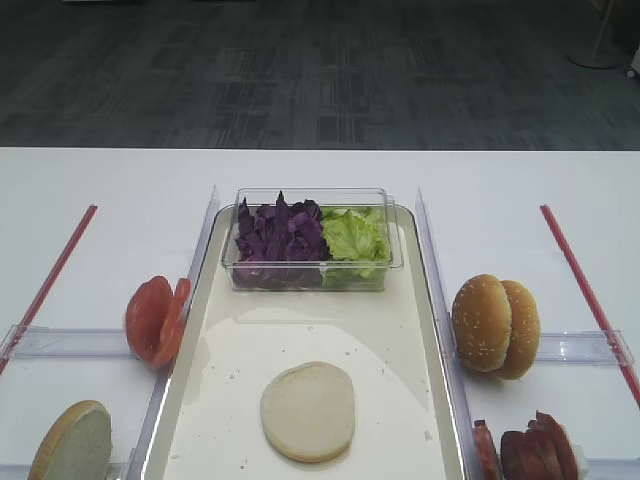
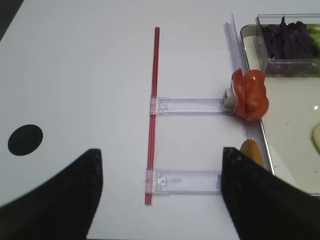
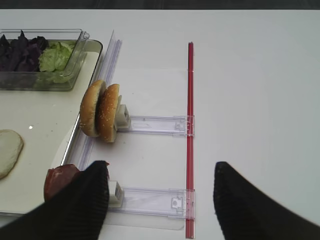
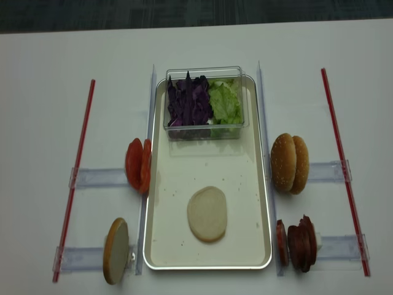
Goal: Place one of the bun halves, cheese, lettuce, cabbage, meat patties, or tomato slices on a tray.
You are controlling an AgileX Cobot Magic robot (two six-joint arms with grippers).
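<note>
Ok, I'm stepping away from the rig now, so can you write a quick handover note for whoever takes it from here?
Left tool: open, empty, over bare table left of the tray.
Right tool: open, empty, over the table on the right.
Done: one flat bun half lies on the tray.
Off the tray: tomato slices and another bun half left; sesame tops and meat patties right.
Cabbage and lettuce sit in the clear tub on the tray.
Left: nothing required.

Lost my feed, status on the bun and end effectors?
Both end effectors open, empty. Bun half flat on tray. Nothing in the way.
</note>
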